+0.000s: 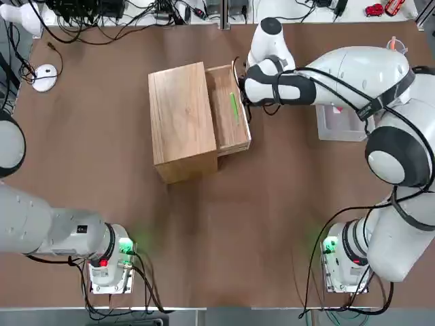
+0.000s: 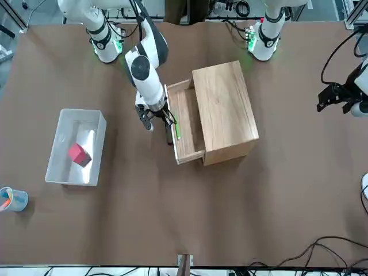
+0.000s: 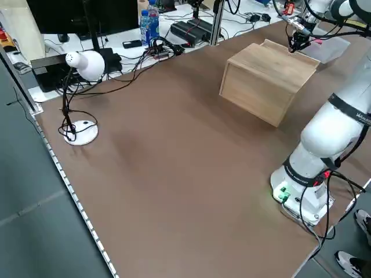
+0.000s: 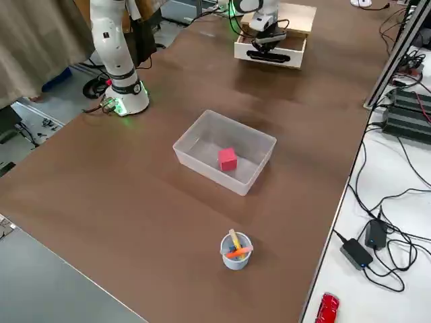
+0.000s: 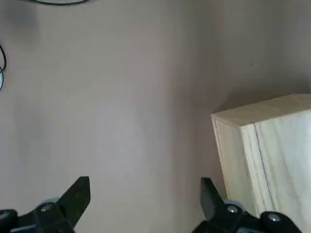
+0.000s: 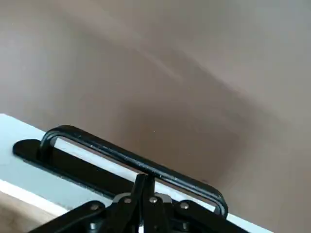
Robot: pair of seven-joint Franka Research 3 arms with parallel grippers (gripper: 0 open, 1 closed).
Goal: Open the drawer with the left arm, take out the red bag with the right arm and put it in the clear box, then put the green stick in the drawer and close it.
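From above, the drawer (image 1: 226,109) stands part-way out of the light-wood cabinet (image 1: 182,119), with the green stick (image 1: 234,106) lying inside it. The left side view gives me only the cabinet's closed sides; the drawer's inside is hidden there.

The right wrist view shows what the overhead one cannot: the right gripper (image 6: 146,179) is at the drawer's black handle (image 6: 131,158), its two fingers shut together, their tips right at the bar. I cannot tell whether they press on it.

Overhead, the right arm (image 1: 333,75) covers part of the clear box (image 1: 340,123); from across the table and from the right side I see right into it, and the red bag (image 4: 227,159) rests on its floor. Beside the box stands a small bluish cup (image 4: 236,251) holding sticks.

The left gripper (image 5: 146,194) hangs over the table near the cabinet, fingers wide apart with nothing between them.
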